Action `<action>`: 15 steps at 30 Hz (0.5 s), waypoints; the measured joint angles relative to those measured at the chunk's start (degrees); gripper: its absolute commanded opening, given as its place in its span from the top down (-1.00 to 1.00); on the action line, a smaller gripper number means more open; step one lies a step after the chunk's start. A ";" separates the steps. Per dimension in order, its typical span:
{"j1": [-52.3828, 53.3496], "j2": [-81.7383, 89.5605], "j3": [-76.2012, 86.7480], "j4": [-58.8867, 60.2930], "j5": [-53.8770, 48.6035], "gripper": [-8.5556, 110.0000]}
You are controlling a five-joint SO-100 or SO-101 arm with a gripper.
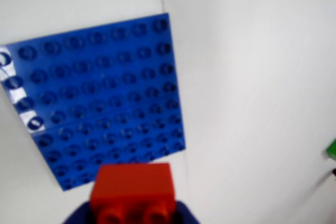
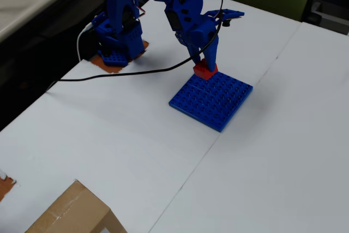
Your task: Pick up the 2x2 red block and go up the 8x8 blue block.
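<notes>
The red 2x2 block [image 1: 133, 191] is held between the blue fingers of my gripper [image 1: 131, 213] at the bottom of the wrist view. In the overhead view the gripper [image 2: 204, 68] holds the red block [image 2: 205, 70] at the back edge of the blue studded plate [image 2: 211, 99], well above its studs, not touching them. The blue plate [image 1: 100, 98] lies flat on the white table and fills the left half of the wrist view.
The arm's base [image 2: 117, 47] stands at the table's back left with a black cable [image 2: 125, 75] trailing beside it. A cardboard box [image 2: 71, 214] sits at the front left. A green object [image 1: 331, 149] shows at the right edge of the wrist view.
</notes>
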 measured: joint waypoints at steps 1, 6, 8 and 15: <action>0.00 -0.18 -0.35 0.00 -0.62 0.85; -0.70 -0.88 -1.49 1.14 -2.64 0.85; -0.70 -0.88 -1.49 1.49 -3.52 0.85; -0.97 -0.88 -1.49 2.46 -3.96 0.85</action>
